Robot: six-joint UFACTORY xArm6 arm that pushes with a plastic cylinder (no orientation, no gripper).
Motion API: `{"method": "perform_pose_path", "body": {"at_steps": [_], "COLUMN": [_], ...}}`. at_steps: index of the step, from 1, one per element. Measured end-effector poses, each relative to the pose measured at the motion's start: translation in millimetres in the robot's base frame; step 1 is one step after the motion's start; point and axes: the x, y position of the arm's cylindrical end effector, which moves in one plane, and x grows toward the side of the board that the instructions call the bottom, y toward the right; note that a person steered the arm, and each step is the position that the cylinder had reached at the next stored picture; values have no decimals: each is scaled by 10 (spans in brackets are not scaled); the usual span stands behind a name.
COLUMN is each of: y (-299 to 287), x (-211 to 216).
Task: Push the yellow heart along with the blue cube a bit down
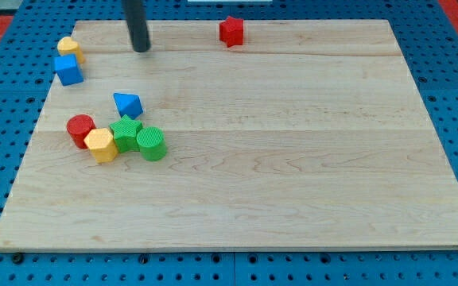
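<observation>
The yellow heart [68,47] sits near the board's top left corner. The blue cube [68,70] touches it just below. My tip [141,50] rests on the board to the right of the yellow heart, apart from it by a wide gap. The rod rises out of the view's top.
A blue triangle block [127,103] lies below my tip. Under it is a tight cluster: red cylinder [80,129], yellow hexagon [101,144], green star [125,133], green cylinder [151,143]. A red star [231,31] is at the top centre. The wooden board [293,159] lies on a blue pegboard.
</observation>
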Motion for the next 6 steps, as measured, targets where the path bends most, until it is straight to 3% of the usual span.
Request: {"method": "perform_pose_path", "body": {"at_steps": [1, 2, 3, 4, 5, 6], "y": [-613, -1261, -1245, -611, -613, -648], "x": [-55, -399, -194, 177, 540, 544]}}
